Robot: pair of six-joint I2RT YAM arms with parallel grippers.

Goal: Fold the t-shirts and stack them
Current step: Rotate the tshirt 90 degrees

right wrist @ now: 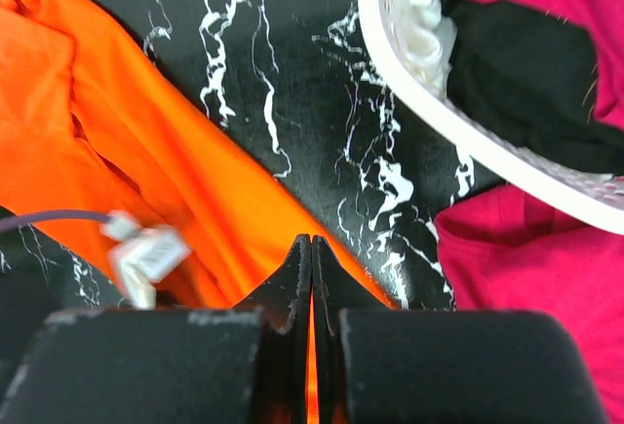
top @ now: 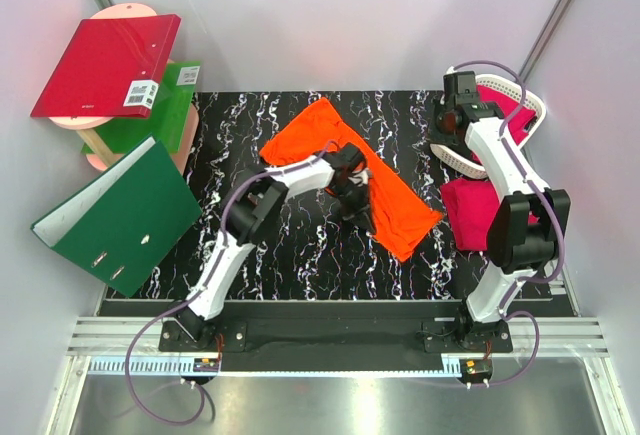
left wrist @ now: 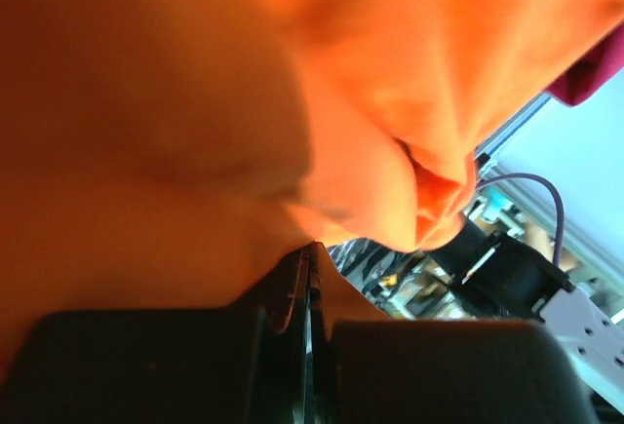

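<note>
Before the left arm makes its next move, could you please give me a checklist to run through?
1. Left claw gripping orange t-shirt: ok, shut, cloth gathered at its tips.
2. Right claw clear of the cloth: ok, shut, empty, above the table near the white basket.
3. Orange t-shirt flat: not ok, rumpled.
4. Pink t-shirt on the table folded: cannot tell, right arm hides part.

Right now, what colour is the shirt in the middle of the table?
The t-shirt is bright orange, clearest in the top external view.
</note>
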